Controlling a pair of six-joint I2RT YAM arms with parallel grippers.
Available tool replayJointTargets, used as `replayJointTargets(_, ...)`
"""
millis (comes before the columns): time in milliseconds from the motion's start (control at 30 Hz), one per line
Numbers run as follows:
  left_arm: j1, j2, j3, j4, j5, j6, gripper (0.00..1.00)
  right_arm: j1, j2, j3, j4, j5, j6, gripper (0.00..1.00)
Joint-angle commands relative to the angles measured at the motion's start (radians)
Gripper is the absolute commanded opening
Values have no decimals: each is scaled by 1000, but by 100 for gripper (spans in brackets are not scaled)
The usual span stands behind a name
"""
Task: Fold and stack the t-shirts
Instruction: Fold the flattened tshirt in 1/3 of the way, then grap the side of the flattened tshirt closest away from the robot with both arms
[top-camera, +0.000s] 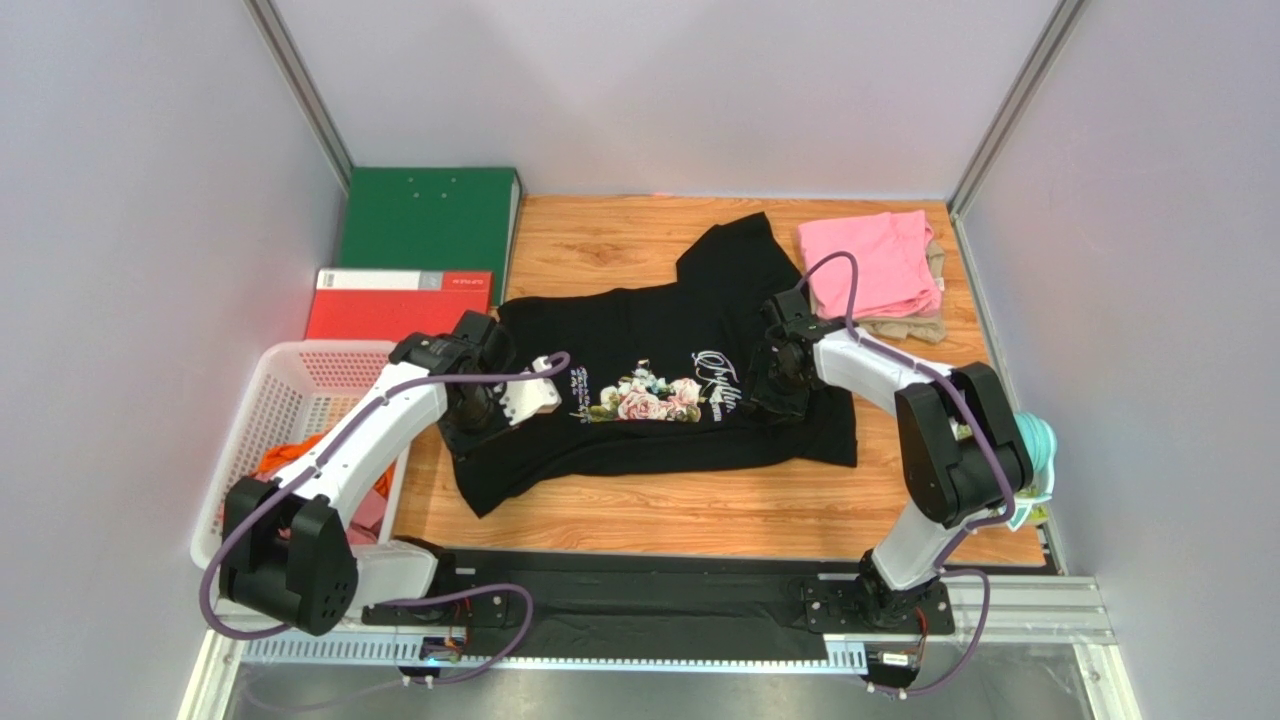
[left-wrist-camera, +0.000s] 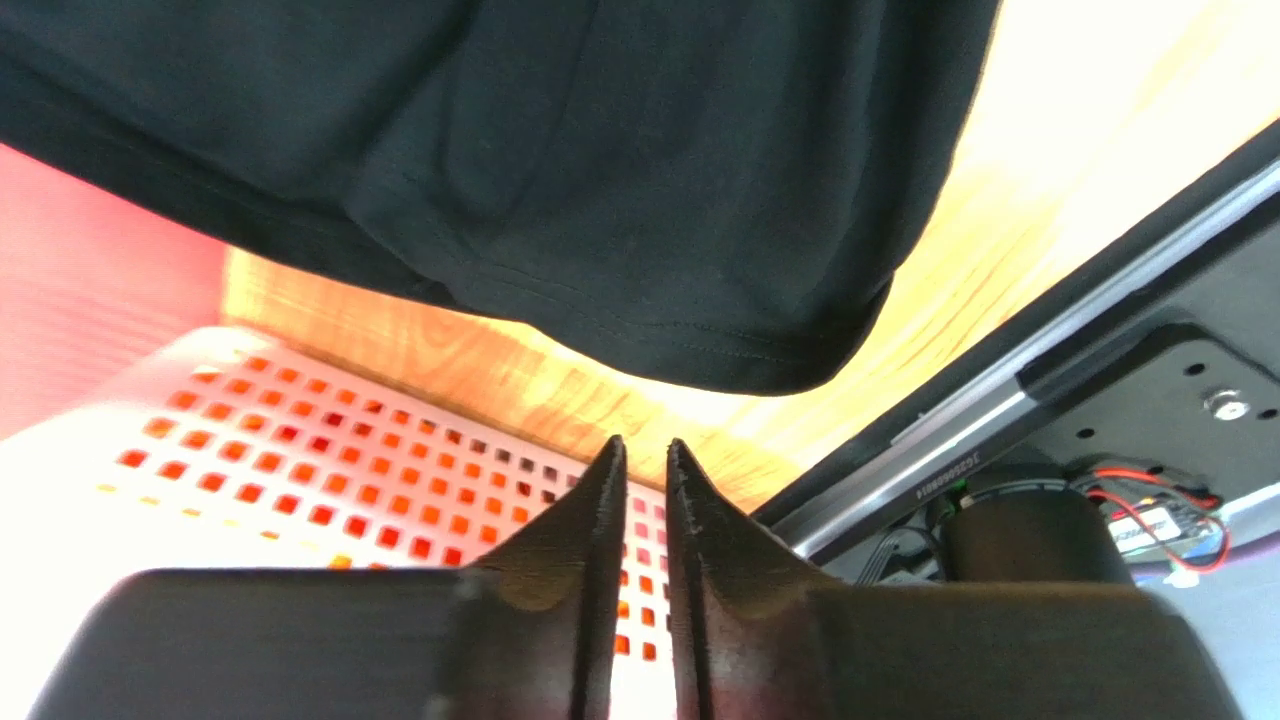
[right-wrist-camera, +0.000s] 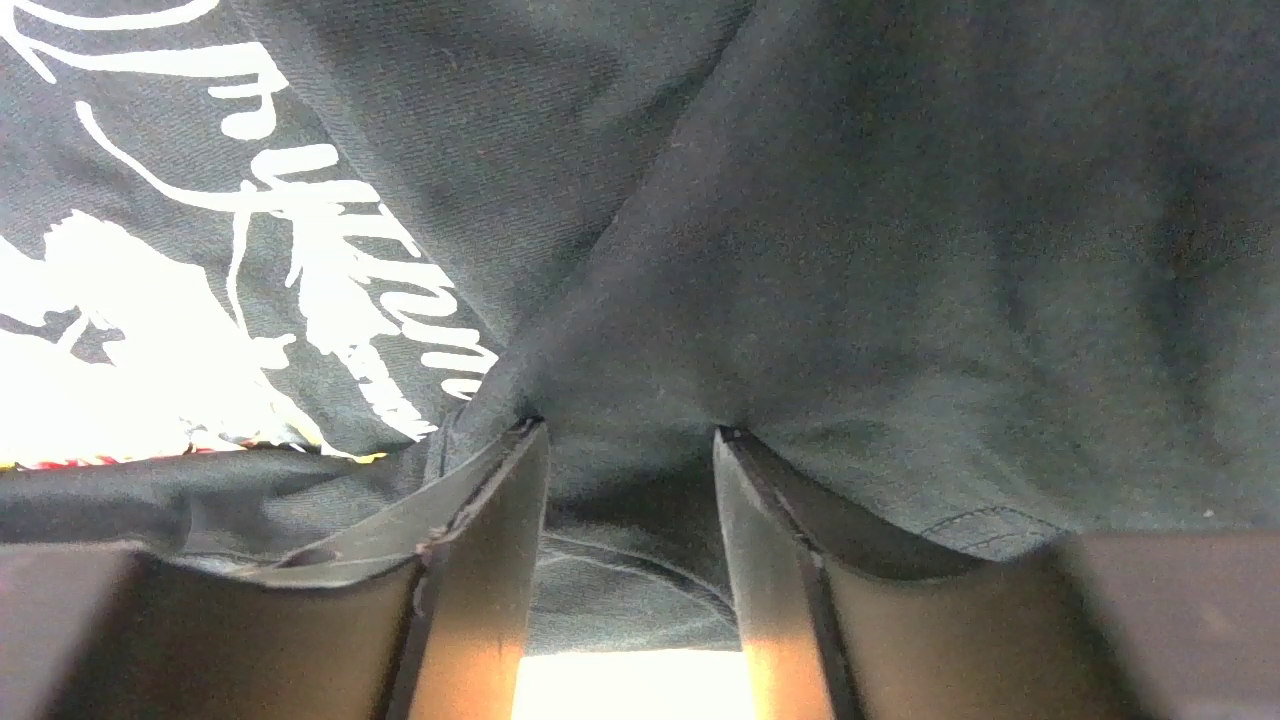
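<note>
From the overhead camera I see the black t-shirt (top-camera: 631, 323) spread across the middle of the wooden table (top-camera: 691, 518), chest side up. Its pink-rose print (top-camera: 646, 398) and white script (top-camera: 718, 383) lie just right of centre, and one sleeve points toward the back wall. My left gripper (left-wrist-camera: 646, 450) sits over the shirt's left edge, near the lower left corner. On its wrist camera the fingers are barely parted, with only a thin slit between them and nothing in it. The shirt's hem hangs in view above the tips, and the white mesh basket (top-camera: 301, 360) shows beneath them. My right gripper (right-wrist-camera: 624, 432) is down on the right side of the shirt, just beside the script. Its fingers stand well apart with their tips pressed into the black cloth. A soft ridge of fabric bulges between them and creases run out from both tips; I read them as open, not clamped on it. At the back right corner a folded pink shirt (top-camera: 864, 258) rests on a beige one (top-camera: 902, 327), whose edge peeks out beneath it. Both are just beyond the black shirt's sleeve. An orange shirt (top-camera: 286, 450) lies crumpled in the basket at the table's left side. A green binder (top-camera: 428, 218) and a red binder (top-camera: 394, 305) lie at the back left, the red one touching the basket's far end. A teal bundle (top-camera: 1040, 450) sits behind the right arm's elbow.
</note>
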Motion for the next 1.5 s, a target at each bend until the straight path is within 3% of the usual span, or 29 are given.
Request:
replayJointTargets(0, 45, 31, -49, 41, -26, -9, 31, -20, -35, -7, 12, 104, -17, 57)
replayJointTargets(33, 65, 43, -43, 62, -11, -29, 41, -38, -44, -4, 7, 114, -17, 59)
replayJointTargets(100, 126, 103, -2, 76, 24, -49, 47, -60, -63, 4, -20, 145, -22, 63)
replayJointTargets(167, 172, 150, 47, 79, 37, -70, 47, -92, -81, 17, -57, 180, -26, 62)
replayJointTargets(400, 183, 207, 49, 122, 81, -93, 46, -138, -141, -30, -59, 156, -32, 53)
replayJointTargets(967, 186, 267, 70, 186, 83, -115, 47, -142, -321, -216, -106, 205, 0, 58)
replayJointTargets(1233, 186, 258, 66, 182, 77, -115, 46, -162, -192, -145, -66, 187, -20, 57)
replayJointTargets(1467, 186, 212, 38, 174, 67, -101, 46, -207, -311, -3, -151, 220, -54, 57)
